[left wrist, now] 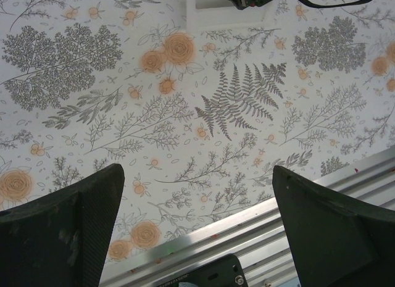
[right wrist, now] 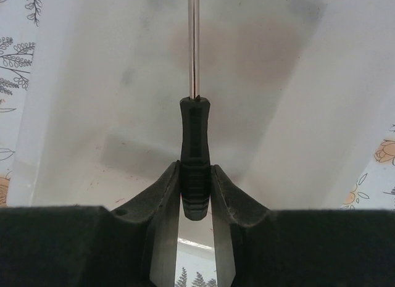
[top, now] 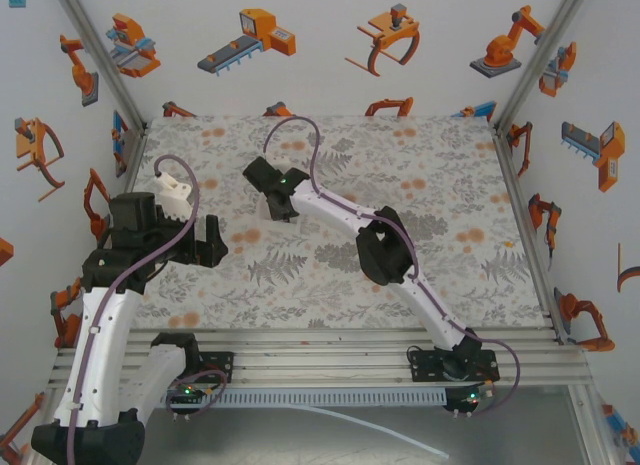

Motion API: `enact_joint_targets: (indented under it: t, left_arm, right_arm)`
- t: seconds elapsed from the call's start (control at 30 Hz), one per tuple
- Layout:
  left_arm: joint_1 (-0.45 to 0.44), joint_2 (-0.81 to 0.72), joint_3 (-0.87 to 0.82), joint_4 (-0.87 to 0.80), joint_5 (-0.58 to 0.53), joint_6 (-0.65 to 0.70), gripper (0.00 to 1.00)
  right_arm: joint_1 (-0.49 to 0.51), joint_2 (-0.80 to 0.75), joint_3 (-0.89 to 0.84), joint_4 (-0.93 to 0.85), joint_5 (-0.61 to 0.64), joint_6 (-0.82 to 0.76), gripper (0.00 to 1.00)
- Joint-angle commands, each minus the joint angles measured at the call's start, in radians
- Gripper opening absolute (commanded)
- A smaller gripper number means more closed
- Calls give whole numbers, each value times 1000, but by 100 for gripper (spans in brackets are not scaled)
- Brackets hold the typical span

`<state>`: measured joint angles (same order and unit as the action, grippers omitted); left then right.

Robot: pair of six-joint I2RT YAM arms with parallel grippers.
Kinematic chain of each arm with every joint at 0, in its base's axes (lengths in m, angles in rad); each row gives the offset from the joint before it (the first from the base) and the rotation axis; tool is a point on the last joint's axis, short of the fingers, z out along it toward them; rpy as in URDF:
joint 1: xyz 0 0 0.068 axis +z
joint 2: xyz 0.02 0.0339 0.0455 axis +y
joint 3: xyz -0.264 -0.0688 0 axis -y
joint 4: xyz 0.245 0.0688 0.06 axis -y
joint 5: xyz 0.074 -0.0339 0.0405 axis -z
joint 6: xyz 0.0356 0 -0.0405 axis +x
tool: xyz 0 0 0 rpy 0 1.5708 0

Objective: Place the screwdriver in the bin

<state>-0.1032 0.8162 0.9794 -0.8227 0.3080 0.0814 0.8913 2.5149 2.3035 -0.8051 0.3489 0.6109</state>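
Right gripper (right wrist: 195, 191) clenched on screwdriver (right wrist: 195, 133), pinching lower end of black handle; thin shaft points straight away, over floor of white bin (right wrist: 92, 95). Whether tip touches bin floor: cannot tell. Top view: same gripper low over bin, left of table centre. Left gripper (left wrist: 197, 200) spread wide, holding nothing, hanging over floral table (left wrist: 234, 102) near front rail (left wrist: 259, 220)

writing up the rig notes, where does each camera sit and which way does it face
Top external: above and behind the arm bases, looking down over the table; both arms, left claw and right claw show.
Left wrist: on the left arm, facing down at the table past its open fingers.
Right wrist: on the right arm, facing along its fingers, shut on the screwdriver, into the bin.
Shared: both wrist views show the bin.
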Motion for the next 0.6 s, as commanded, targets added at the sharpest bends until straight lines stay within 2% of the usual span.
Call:
enact_joint_targets:
  t: [0.0,0.57]
  left_arm:
    - [4,-10,-7,8,14,-9,97]
    - [3,15,9,-4,6,4,97]
  right_arm:
    - [-4,26,42,-27,-8,18,29]
    - [-4,-3,130,-76,34,-17,36]
